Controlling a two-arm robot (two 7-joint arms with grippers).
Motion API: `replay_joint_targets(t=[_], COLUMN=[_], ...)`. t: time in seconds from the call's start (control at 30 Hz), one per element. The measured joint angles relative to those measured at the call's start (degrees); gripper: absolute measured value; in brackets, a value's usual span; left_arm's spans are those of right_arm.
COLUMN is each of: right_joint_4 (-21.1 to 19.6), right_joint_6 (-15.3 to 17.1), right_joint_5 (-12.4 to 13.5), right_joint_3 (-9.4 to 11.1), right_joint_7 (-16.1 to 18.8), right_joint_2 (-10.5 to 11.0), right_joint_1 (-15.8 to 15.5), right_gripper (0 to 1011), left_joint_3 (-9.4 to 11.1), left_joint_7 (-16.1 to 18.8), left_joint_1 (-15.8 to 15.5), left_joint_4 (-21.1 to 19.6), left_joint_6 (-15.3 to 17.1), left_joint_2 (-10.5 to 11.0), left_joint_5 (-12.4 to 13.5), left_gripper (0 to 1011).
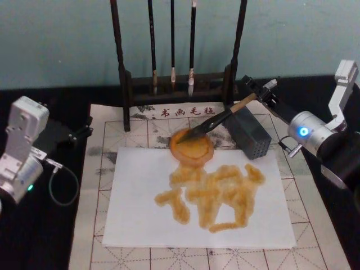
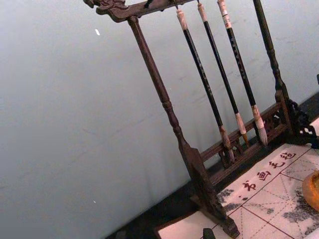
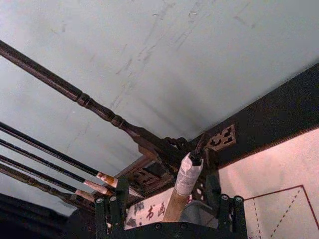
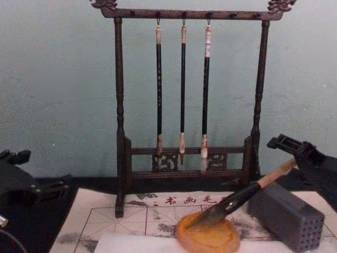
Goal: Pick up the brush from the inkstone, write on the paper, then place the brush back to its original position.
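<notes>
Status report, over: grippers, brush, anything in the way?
Right gripper open, fingers straddling brush handle end; left gripper parked at left. Brush bristles on inkstone, paper written. Grey block close by handle.

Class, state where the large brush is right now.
In the head view the brush lies right of centre, bristles on the inkstone, handle slanting up past the grey block to the right gripper.

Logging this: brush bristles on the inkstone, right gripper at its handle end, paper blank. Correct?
No: the paper is not blank; the head view shows orange-amber strokes across it. The brush has its bristles on the inkstone, with the right gripper at the handle end.
</notes>
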Motion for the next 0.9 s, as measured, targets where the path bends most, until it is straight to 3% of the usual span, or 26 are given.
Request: replay_joint_targets(t=[0.13, 0.4, 0.9], right_joint_4=[0.0, 0.0, 0.0], right_joint_6=[0.0, 0.0, 0.0], right_joint_5=[0.0, 0.0, 0.0], right_joint_3=[0.0, 0.1, 0.1], right_joint_7=[0.0, -0.1, -0.1], right_joint_2=[0.0, -0.1, -0.1], right_joint_1=[0.0, 0.0, -0.1], right_gripper=[982, 818, 317], left_joint_3=[0.0, 0.0, 0.0], left_joint_7=[0.0, 0.0, 0.0], left_joint_1=[0.0, 0.0, 0.0], left_joint_4=[0.0, 0.0, 0.0], left_joint_6=[0.0, 0.0, 0.0], left_joint_2=[0.0, 0.0, 0.0], left_joint_5=[0.0, 0.0, 0.0], left_gripper=[1001, 1001, 1001])
